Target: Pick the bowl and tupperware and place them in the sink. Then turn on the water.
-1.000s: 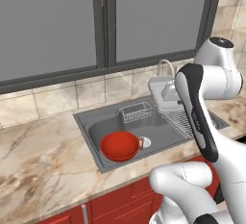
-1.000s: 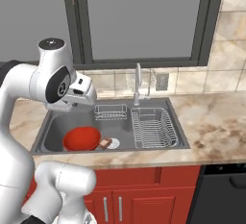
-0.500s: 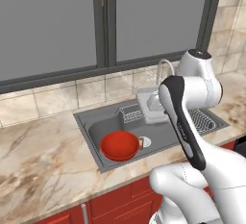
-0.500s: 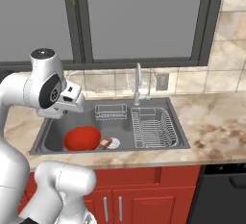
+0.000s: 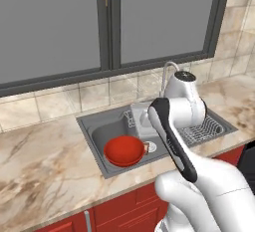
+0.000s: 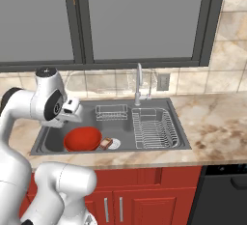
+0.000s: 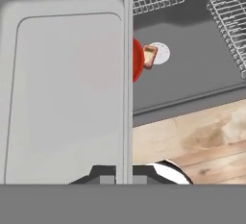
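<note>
My gripper (image 7: 124, 174) is shut on the tupperware (image 7: 67, 93), a light grey rectangular container with rounded corners that stands edge-on close to the hand camera. From the left base, the tupperware (image 5: 141, 118) hangs above the sink (image 5: 92, 139), over its back middle. The red bowl (image 5: 124, 150) lies in the basin's front left, just below and left of the container; its rim (image 7: 137, 60) peeks out behind the tupperware's edge. From the right base, the gripper (image 6: 72, 110) hovers above the bowl (image 6: 82, 138). No stream falls from the curved chrome faucet (image 6: 139, 81).
A small tan-brown block lies beside the bowl, by the white drain. A wire rack (image 6: 112, 111) sits at the basin's back and a wire dish rack (image 6: 153, 128) fills the right part. Marble counter (image 5: 40, 166) surrounds the sink; a window rises behind.
The arm has swung left with the tupperware, from above the dish rack side to over the basin near the bowl. The bowl has stayed put.
</note>
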